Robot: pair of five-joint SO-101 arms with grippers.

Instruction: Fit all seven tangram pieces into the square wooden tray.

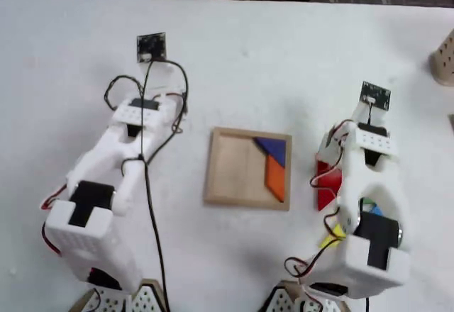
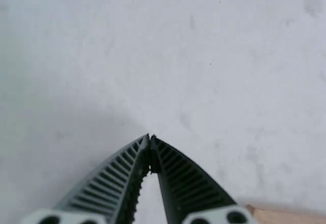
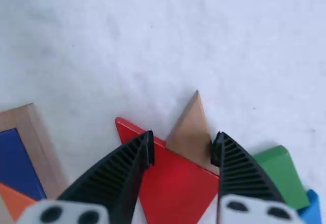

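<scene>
two pieces, blue (image 1: 273, 149) and orange (image 1: 275, 179), are sitting in the right part of the wooden tray (image 1: 230, 170) at frame centre, and the rest are lying outside it. the right gripper (image 3: 182, 145) is hanging wide open and empty, straddling the red triangle (image 3: 178, 183) and the tan triangle (image 3: 191, 127) just right of the tray. the tan tip is pointing away from the gripper, with the red's long edge running alongside it. the left gripper (image 2: 150, 141) is sitting pinched closed, gripping nothing.

Left hand (image 2: 151, 139) closed tight — right hand (image 3: 182, 143) spread apart
</scene>
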